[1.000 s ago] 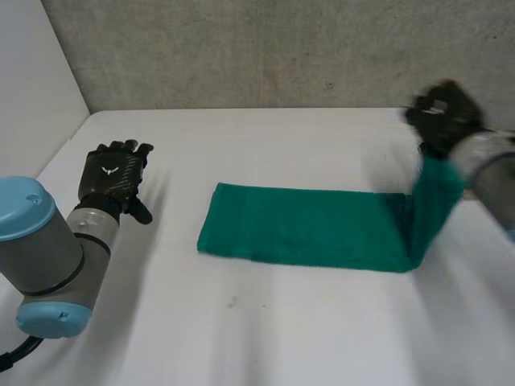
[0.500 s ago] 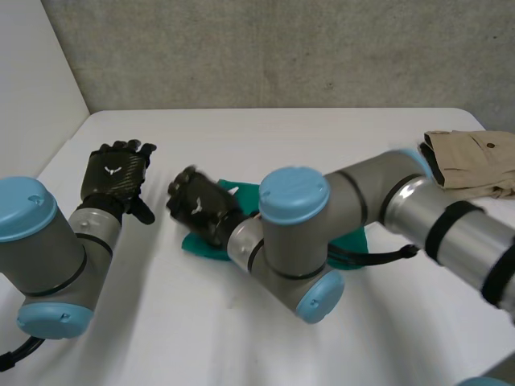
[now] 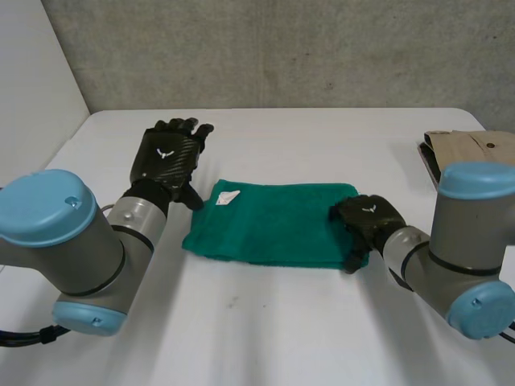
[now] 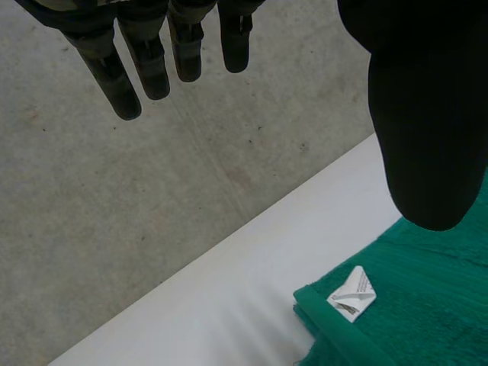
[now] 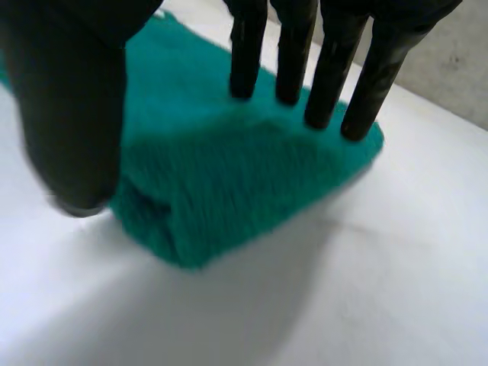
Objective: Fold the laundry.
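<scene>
As the towel looks soft and limp (light too), pinch its corners; left hand spread; right hand spread over its end.

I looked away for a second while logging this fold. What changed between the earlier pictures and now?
The right hand carried the lifted end of the towel across to the left, let go, and returned to the folded right edge, fingers straight on it. The towel now lies doubled and shorter. The left hand moved in toward the towel's far left corner, open. The towel's left end stayed about where it was.
</scene>
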{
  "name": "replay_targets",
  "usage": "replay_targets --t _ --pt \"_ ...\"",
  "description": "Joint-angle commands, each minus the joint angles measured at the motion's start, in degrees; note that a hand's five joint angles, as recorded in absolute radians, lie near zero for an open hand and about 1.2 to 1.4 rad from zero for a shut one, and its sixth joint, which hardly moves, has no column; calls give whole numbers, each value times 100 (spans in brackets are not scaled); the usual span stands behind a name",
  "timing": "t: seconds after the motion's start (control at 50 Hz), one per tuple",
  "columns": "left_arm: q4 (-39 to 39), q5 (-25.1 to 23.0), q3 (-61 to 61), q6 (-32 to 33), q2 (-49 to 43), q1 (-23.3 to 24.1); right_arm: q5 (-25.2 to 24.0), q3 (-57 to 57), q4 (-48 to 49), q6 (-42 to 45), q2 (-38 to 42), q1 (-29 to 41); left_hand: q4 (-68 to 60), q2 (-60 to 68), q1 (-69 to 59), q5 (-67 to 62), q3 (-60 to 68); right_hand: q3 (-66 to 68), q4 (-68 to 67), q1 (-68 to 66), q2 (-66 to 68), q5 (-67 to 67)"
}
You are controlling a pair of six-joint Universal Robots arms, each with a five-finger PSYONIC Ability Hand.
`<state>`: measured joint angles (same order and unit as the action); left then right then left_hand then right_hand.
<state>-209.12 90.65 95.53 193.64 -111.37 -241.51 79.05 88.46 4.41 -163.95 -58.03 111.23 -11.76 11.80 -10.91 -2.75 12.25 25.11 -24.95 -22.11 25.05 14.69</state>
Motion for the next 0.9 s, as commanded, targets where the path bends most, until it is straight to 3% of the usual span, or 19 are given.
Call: replay_targets --t 0.02,0.18,0.34,0.42,0.52,0.6,0.7,0.72,0.74,0.76,0.78,0.86,0.9 --pt "3 5 63 -2 -61 69 22 146 420 328 161 -259 71 -75 -14 169 -120 5489 -5505 -5789 5495 5531" --pt "3 5 71 -2 27 34 75 233 411 890 56 -426 71 -75 -14 169 -120 5489 -5505 -5789 5495 5531" --pt "21 14 80 -2 326 -37 400 -100 350 2199 -595 -356 121 -125 36 220 -170 5489 -5505 -5789 5495 5531" --pt "29 32 19 -37 431 -133 444 -583 350 2876 -569 99 138 -142 53 236 -187 5489 -5505 -5789 5495 5531" --pt "126 49 -139 -55 467 -309 24 -1496 411 3229 19 1584 105 -108 20 203 -154 5489 -5505 -5789 5495 5531" --pt "284 58 -280 -55 467 -344 -521 -1919 332 3211 599 2121 105 -108 19 203 -154 5489 -5505 -5789 5495 5531" --pt "495 58 -368 -81 405 -327 -628 -1999 218 3194 1057 2386 105 -108 19 203 -154 5489 -5505 -5789 5495 5531" --pt "504 67 -368 -81 396 -327 -602 -1999 192 3168 1049 2386 105 -108 19 203 -154 4878 -4895 -5179 4885 4921" --pt "504 58 -377 -81 388 -318 -506 -1982 165 3054 1014 2377 88 -92 3 186 -137 1225 -1242 -1526 1232 1268" --pt "513 58 -386 -90 379 -318 -435 -1981 165 2923 996 2360 104 -108 19 203 -153 -576 560 276 -570 -534" --pt "513 58 -412 -90 361 -292 -365 -1981 165 2747 970 2351 88 -92 3 186 -137 -1511 1495 1211 -1505 -1469" --pt "530 49 -596 -213 168 -221 30 -1999 192 1106 698 2150 71 -75 -14 169 -120 -1511 1495 1211 -1505 -1469" --pt "583 40 -754 -327 45 -143 119 -2025 113 -89 390 1658 37 -41 -48 136 -86 -1511 1495 1211 -1505 -1469"
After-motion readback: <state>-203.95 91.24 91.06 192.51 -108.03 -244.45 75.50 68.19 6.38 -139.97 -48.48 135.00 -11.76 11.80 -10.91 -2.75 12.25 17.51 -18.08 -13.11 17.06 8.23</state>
